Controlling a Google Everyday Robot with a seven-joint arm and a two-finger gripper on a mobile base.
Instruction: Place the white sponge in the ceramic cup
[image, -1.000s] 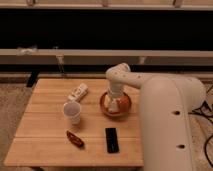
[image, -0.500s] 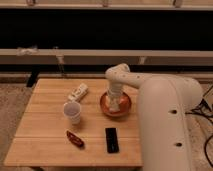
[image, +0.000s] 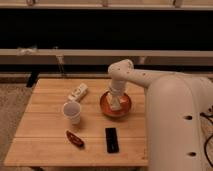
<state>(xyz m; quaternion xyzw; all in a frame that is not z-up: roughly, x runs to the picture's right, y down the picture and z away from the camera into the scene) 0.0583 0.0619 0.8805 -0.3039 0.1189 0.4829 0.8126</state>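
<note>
A light wooden table (image: 45, 150) of lengthwise planks fills the near middle of the scene. Left of it the floor is speckled grey-beige carpet (image: 12, 102). Along the far side runs a pale horizontal rail (image: 75, 54), with a dark panel (image: 100, 27) above it and a dark gap below. The light is dim and warm. The gripper (image: 116, 102) hangs low over the table's right part.

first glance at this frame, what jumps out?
The bulky white arm fills the right side, with its gripper down inside the orange bowl at the right-centre of the wooden table. Left of the bowl, the ceramic cup stands upright and apart from it. A white bar-shaped object lies behind the cup, and a black flat object and a reddish-brown one lie near the front edge.
</note>
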